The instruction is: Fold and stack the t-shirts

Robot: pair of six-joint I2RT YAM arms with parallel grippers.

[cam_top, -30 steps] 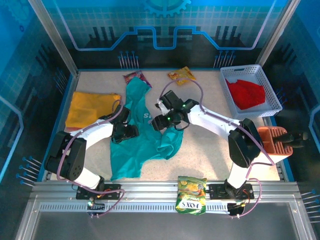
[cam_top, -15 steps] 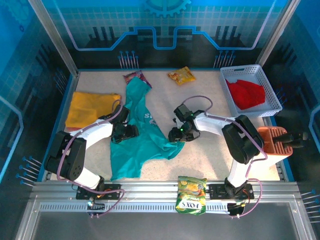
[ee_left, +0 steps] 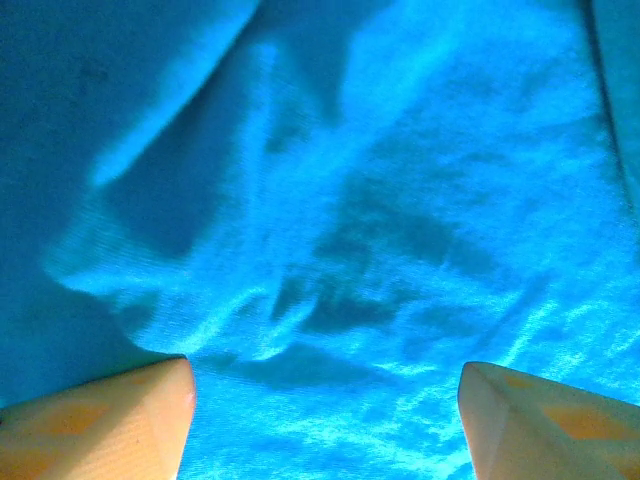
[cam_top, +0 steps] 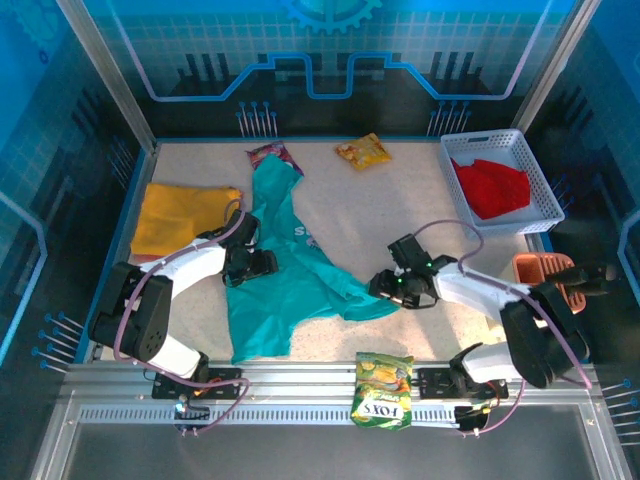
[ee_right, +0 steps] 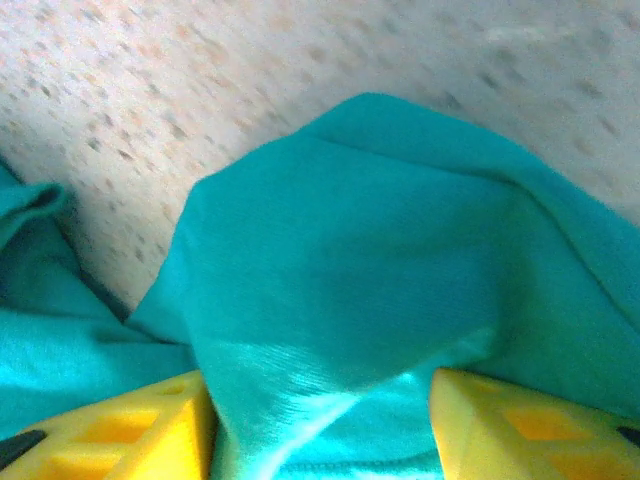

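- the right pincer [cam_top: 393, 287] has drawn back toward its own base over the last second, fingers apart over a bunched edge of the teal soft cloth t-shirt [cam_top: 290, 290].
- the shirt trails off to that pincer's left, pulled out longer and flatter over the speckled table [cam_top: 400, 200].
- the left pincer [cam_top: 262, 266], fingers apart, stays pressed on the cloth directly beneath it, seemingly anchoring it.
- likely meaning: spreading is still under way, and no fold has been made yet.

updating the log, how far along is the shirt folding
Done: nothing stacked; the yellow t-shirt lies flat at left. In hand: the teal t-shirt, crumpled, left tool open on it, right tool part open on its edge. Left: folding it, the red t-shirt bunched in the basket, stacking.
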